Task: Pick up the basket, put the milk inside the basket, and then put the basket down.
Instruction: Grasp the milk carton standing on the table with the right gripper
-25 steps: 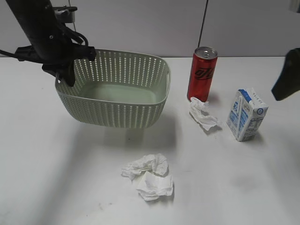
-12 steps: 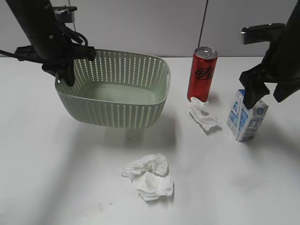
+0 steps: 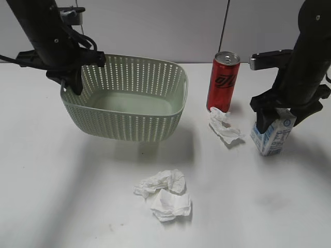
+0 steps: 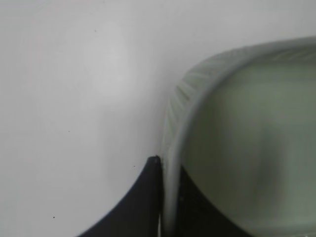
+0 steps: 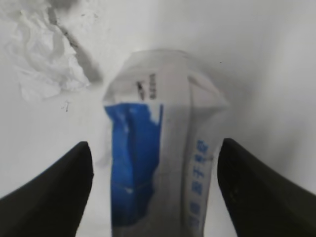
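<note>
The pale green basket (image 3: pixel 129 124) is held off the table, with its shadow below it. My left gripper (image 3: pixel 72 82) is shut on the basket's rim at its far left corner. In the left wrist view the rim (image 4: pixel 197 84) runs between the two jaws (image 4: pixel 170 170). The milk (image 3: pixel 271 137), a white carton with blue print, stands upright at the right of the table. My right gripper (image 3: pixel 276 116) is open and lowered over its top. In the right wrist view the carton (image 5: pixel 197 113) sits between the spread jaws (image 5: pixel 154 144), with gaps on both sides.
A tall red can (image 3: pixel 222 82) stands left of the milk. A crumpled tissue (image 3: pixel 223 126) lies at the can's foot and also shows in the right wrist view (image 5: pixel 44 64). Another crumpled tissue (image 3: pixel 163 194) lies in front of the basket.
My right arm came in from the right edge and moved down over the milk, so its open jaws now straddle the carton. The left gripper and basket have not moved.
</note>
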Controlling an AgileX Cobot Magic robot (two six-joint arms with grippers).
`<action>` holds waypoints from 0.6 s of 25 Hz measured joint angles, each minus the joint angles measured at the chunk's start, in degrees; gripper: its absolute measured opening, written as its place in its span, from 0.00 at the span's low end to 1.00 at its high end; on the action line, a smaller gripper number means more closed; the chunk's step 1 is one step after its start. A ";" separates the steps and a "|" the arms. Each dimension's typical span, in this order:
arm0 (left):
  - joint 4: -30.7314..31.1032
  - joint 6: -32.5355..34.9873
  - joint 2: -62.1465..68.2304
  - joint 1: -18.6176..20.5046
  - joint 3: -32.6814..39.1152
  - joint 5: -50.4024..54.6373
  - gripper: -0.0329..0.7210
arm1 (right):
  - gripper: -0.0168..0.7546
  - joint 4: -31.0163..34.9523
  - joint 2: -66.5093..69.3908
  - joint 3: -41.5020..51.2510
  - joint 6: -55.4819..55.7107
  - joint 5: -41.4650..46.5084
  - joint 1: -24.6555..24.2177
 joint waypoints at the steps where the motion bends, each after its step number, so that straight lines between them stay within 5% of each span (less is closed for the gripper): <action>1: 0.00 -0.01 0.00 0.00 0.00 0.00 0.04 | 0.79 -0.12 0.42 0.00 0.11 -0.56 0.00; 10: 0.00 0.06 0.00 0.00 0.00 -0.29 0.04 | 0.76 -0.04 3.14 -0.32 0.54 -1.80 0.00; 15: 0.00 0.11 0.00 0.00 0.00 -0.40 0.04 | 0.50 -0.11 3.14 -0.61 1.61 -1.75 0.00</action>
